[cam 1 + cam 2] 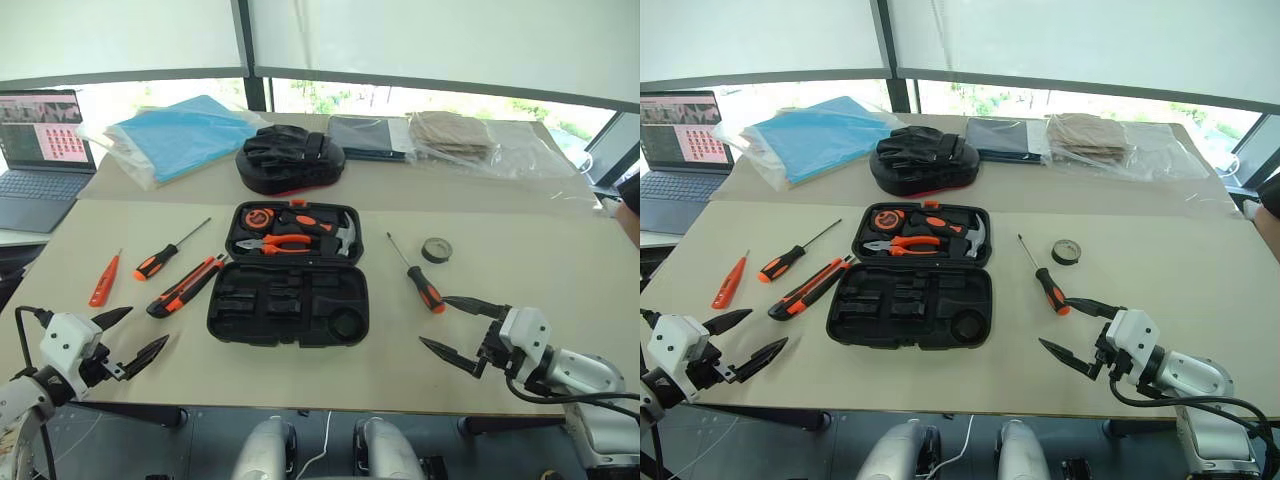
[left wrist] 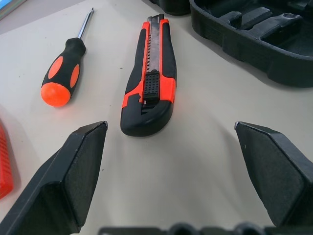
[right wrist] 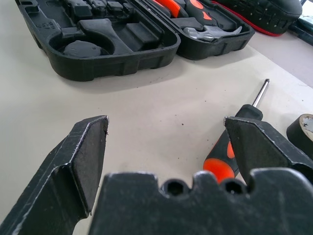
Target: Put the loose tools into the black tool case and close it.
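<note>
The black tool case [image 1: 290,340] lies open mid-table; its near half has empty slots, and its far half holds pliers, a hammer and a tape measure. Left of it lie a black-and-orange screwdriver [image 1: 160,258], the utility knife [image 1: 185,286] and the small orange tester screwdriver [image 1: 104,280]. On the right lie another screwdriver [image 1: 420,278] and the dark tape roll [image 1: 436,249]. My left gripper [image 1: 147,327] hovers open just short of the knife [image 2: 149,78]. Open as well, my right gripper [image 1: 433,320] sits just short of the right screwdriver's handle [image 3: 222,156].
A rounded black padded bag [image 1: 290,160] sits behind the case. Farther back are a blue plastic-wrapped packet [image 1: 175,135], a dark folder [image 1: 365,137] and a brown wrapped bundle [image 1: 450,135]. A laptop [image 1: 40,150] stands at far left. Both grippers are near the table's front edge.
</note>
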You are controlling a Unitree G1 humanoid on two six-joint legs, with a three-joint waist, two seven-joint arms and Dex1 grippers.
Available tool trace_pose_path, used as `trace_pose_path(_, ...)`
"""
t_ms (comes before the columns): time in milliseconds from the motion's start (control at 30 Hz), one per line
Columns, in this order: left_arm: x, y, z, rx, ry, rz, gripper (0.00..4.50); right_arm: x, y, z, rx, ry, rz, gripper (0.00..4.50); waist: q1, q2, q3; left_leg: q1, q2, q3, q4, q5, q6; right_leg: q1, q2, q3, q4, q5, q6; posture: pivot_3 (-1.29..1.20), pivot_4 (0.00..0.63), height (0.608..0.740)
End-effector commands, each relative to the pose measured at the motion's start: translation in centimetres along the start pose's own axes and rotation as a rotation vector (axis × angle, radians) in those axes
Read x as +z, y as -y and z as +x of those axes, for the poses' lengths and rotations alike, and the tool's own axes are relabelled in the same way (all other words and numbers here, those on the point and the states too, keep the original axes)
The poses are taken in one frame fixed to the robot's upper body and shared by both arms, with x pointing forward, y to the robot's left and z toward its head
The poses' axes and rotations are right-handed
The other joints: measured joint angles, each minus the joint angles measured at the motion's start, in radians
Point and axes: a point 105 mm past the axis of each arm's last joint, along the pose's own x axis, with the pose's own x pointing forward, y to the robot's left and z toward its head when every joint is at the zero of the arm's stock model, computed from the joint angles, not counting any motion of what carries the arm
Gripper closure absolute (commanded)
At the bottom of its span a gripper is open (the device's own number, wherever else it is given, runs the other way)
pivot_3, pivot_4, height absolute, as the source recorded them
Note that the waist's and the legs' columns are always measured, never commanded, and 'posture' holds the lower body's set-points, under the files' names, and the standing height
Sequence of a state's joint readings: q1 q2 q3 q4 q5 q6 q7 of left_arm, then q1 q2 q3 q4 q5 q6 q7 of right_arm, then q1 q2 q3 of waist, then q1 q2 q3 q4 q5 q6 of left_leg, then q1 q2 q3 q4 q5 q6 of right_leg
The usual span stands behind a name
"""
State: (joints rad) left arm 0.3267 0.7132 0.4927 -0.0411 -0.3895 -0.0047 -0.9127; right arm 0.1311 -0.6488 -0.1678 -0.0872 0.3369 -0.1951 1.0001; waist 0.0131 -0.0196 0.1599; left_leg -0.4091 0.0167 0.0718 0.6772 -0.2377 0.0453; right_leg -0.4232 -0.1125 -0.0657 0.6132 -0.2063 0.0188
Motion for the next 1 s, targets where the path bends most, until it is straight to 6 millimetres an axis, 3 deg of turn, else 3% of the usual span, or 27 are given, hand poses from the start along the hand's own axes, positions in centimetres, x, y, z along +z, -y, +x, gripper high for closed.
trace_pose_path(33, 1.0, -0.4, -0.1, 0.004, 0.03, 0.014, 0.0, 1.1, 0.2, 0.1, 0.001, 0.052, -0.033, 0.11, 0.0, 0.0, 0.0, 0.0, 0.0, 0.0, 0.0, 0.0, 0.0, 0.0, 0.0, 0.0, 0.0, 0.0, 0.0, 0.0, 0.15, 0.74)
trace_pose_path(133, 0.8, -0.8, -0.5, 0.039, 0.07, -0.078, 0.0, 2.2, -0.3, 1.1, 0.036, 0.109, -0.021, 0.11, 0.0, 0.0, 0.0, 0.0, 0.0, 0.0, 0.0, 0.0, 0.0, 0.0, 0.0, 0.0, 0.0, 0.0, 0.0, 0.0, 0.15, 0.74)
trace_pose_path(233, -0.7, -1.9, -2.7, 0.2, 0.091, -0.198, 0.0, 5.3, -1.2, 2.6, 0.064, 0.289, 0.017, 0.11, -0.008, 0.0, 0.0, 0.001, 0.001, 0.0, 0.0, 0.0, 0.0, 0.0, 0.0, 0.0, 0.0, 0.001, 0.001, 0.0, 0.15, 0.74)
trace_pose_path(400, -3.0, -2.0, -5.8, 0.373, 0.067, -0.306, 0.0, 8.4, -1.9, 4.0, 0.076, 0.45, 0.086, 0.11, -0.012, 0.0, 0.0, 0.001, 0.002, 0.0, 0.0, -0.001, -0.001, 0.0, 0.0, 0.0, 0.0, 0.001, 0.0, 0.0, 0.15, 0.74)
trace_pose_path(533, -5.7, -2.6, -8.4, 0.531, 0.008, -0.419, 0.0, 9.5, -2.6, 4.9, 0.084, 0.507, 0.077, 0.11, 0.003, -0.001, -0.001, 0.002, 0.001, 0.0, 0.0, -0.002, -0.001, -0.001, 0.0, -0.001, -0.001, 0.0, 0.0, 0.0, 0.15, 0.74)
trace_pose_path(567, -6.2, -2.7, -9.0, 0.558, 0.002, -0.452, 0.0, 9.7, -2.8, 5.2, 0.084, 0.514, 0.075, 0.11, 0.004, -0.002, -0.001, 0.003, 0.001, 0.0, 0.001, -0.006, -0.009, -0.002, -0.001, -0.001, -0.001, -0.003, -0.004, 0.0, 0.15, 0.74)
trace_pose_path(633, -5.9, -3.1, -9.4, 0.579, 0.036, -0.509, 0.0, 9.8, -3.0, 5.4, 0.085, 0.519, 0.075, 0.11, 0.004, -0.004, -0.002, 0.003, 0.001, 0.0, 0.001, -0.006, -0.009, -0.002, -0.001, -0.001, -0.001, -0.003, -0.005, 0.0, 0.15, 0.74)
trace_pose_path(833, -1.5, -5.5, -5.9, 0.472, 0.101, -0.531, 0.0, 9.7, -2.9, 5.3, 0.07, 0.512, 0.074, 0.11, 0.012, -0.007, -0.004, 0.003, 0.001, -0.001, 0.002, -0.006, -0.01, -0.001, 0.0, -0.002, 0.0, -0.003, -0.004, 0.0, 0.15, 0.74)
trace_pose_path(1000, 3.3, -7.5, 1.9, 0.322, 0.003, -0.43, 0.0, 9.5, -2.4, 5.5, 0.04, 0.504, 0.077, 0.11, 0.021, -0.007, -0.004, 0.004, 0.0, -0.001, 0.002, -0.006, -0.01, 0.0, 0.0, -0.002, 0.002, 0.0, 0.0, 0.0, 0.15, 0.74)
